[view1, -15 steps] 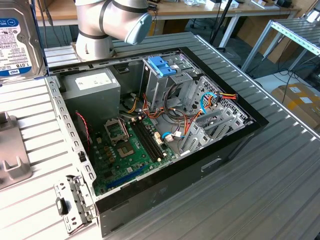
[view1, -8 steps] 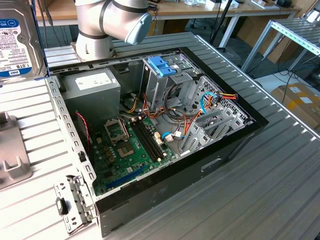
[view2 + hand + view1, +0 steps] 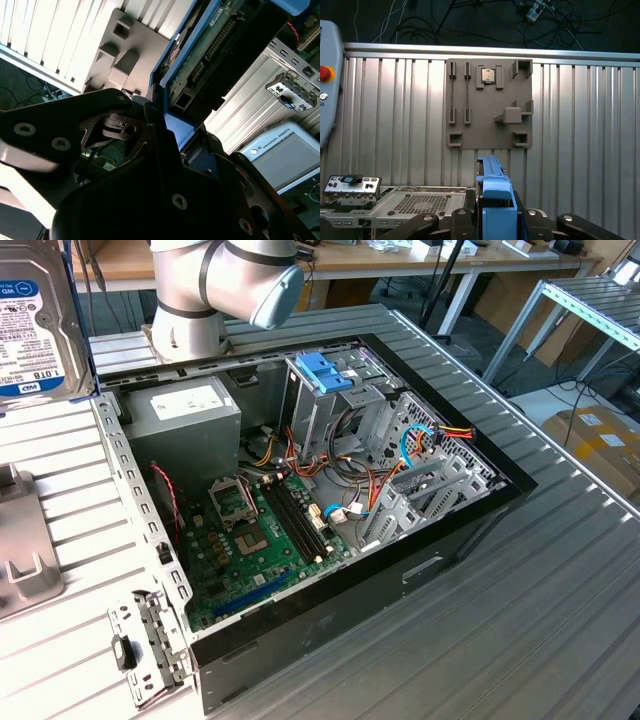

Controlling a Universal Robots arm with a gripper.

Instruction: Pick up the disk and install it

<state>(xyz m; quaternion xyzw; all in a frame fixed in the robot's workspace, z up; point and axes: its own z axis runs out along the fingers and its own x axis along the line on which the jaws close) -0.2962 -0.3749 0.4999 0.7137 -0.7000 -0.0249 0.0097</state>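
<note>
Exterior view: the disk (image 3: 35, 320) is up at the exterior view's top left corner, standing on edge with its white, blue-banded label to the camera, above the ribbed metal table (image 3: 560, 590) and well apart from the open computer case (image 3: 470, 530). The robot arm (image 3: 225, 285) rises behind the case. Inside the case are a grey power-supply box (image 3: 185, 410), a motherboard (image 3: 260, 530) and a drive cage (image 3: 310, 415) topped by a blue bracket (image 3: 325, 370), with loose cables (image 3: 350, 465) bunched just beside the cage. A grey fixture plate (image 3: 20, 570) lies on the table at the exterior view's left, and a metal port panel (image 3: 150, 650) sits at the near corner of the case. Second wrist view: the gripper (image 3: 165, 120) has its black fingers (image 3: 60, 125) pressed onto the disk's light blue carrier rail, with the green circuit-board underside exposed. The fixture plate and a teach pendant (image 3: 285, 155) lie beyond. First wrist view: the blue rail stands upright between the two finger linkages, pinched on both sides. The fixture plate lies flat on the table straight ahead, and the perforated case panel and the port panel are near the gripper.
</note>
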